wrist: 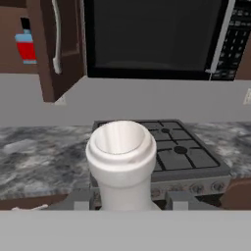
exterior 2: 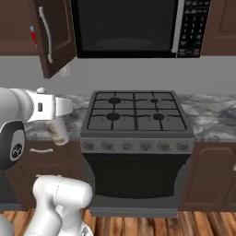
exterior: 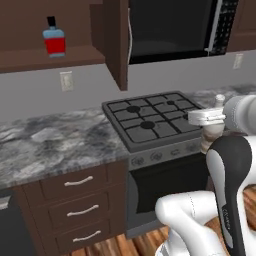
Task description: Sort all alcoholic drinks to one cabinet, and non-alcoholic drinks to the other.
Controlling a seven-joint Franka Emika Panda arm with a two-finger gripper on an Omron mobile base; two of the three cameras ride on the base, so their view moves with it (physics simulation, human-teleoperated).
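Hand (wrist: 128, 198) gripping pale bottle (wrist: 121, 162) betw. fingers, open mouth up, blue bottle (exterior: 54, 40) in cab.

The bottle (exterior: 54, 40) up left of the gripper (wrist: 131, 202) is showing blue glass, a red label and a black cap. The bottle (wrist: 122, 162) in the gripper is showing pale, uncapped. The cabinet (exterior: 116, 40) is showing dark brown, the counter (exterior: 55, 142) below grey-veined marble, the stove (exterior 2: 136, 115) dark grey.
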